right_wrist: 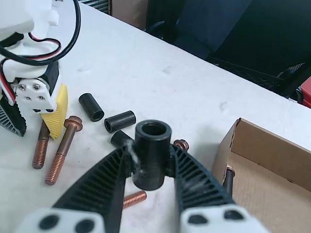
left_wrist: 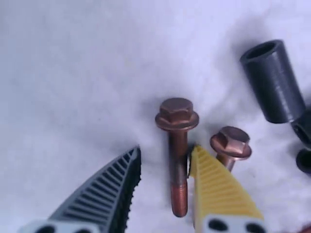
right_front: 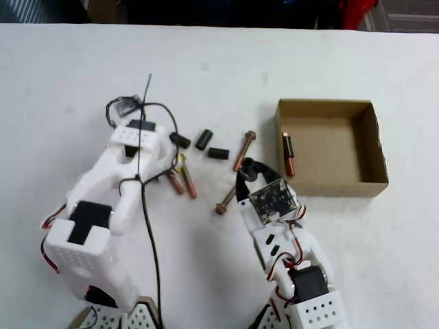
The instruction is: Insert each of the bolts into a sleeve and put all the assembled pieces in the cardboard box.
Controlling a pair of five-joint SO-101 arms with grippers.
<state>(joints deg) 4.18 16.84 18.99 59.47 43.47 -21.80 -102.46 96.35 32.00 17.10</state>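
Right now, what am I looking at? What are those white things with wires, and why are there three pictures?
Those are two robot arms, the left arm and the right arm, at a white table. One picture comes from a camera looking down from above. The other two come from little cameras on each arm's wrist, so you see its pincer up close. The left pincer is open, with a copper bolt between its fingers. The right pincer squeezes a black sleeve, which is a short tube. More bolts and sleeves lie loose on the table. The cardboard box holds one finished piece, a bolt inside a sleeve.
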